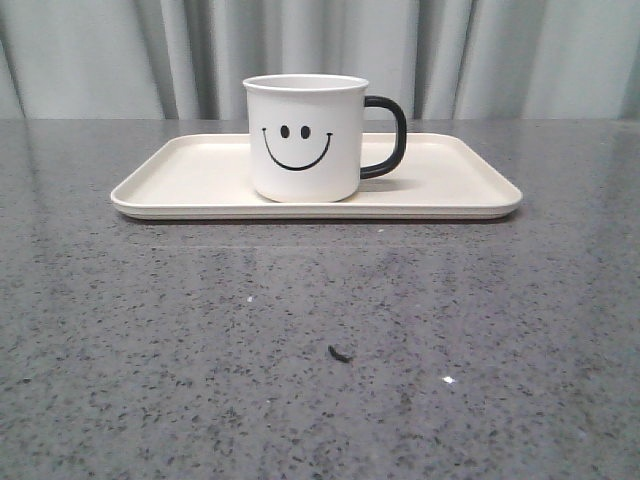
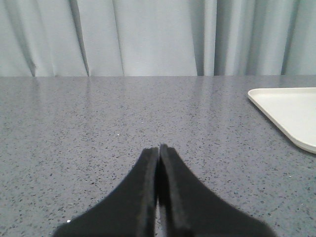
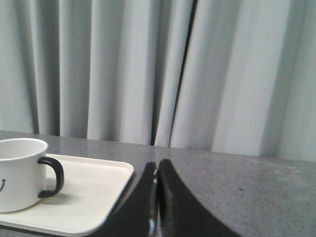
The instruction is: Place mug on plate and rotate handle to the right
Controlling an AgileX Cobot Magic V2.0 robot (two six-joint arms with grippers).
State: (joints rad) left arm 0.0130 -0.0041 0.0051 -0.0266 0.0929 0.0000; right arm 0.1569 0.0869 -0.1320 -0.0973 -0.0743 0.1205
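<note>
The white mug (image 1: 305,140) with a black smiley face stands upright on the cream plate (image 1: 180,175), near its middle. Its black handle (image 1: 388,137) points to the right. In the right wrist view the mug (image 3: 19,173) and its handle (image 3: 53,177) show on the plate (image 3: 94,190). My right gripper (image 3: 157,165) is shut and empty, off the plate's right end. My left gripper (image 2: 158,148) is shut and empty over bare table, left of the plate's corner (image 2: 289,111). Neither gripper shows in the front view.
The grey speckled tabletop (image 1: 320,350) spreads in front of the plate. A small dark speck (image 1: 338,353) lies on it near the front. Pale curtains (image 1: 150,50) hang behind the table's far edge.
</note>
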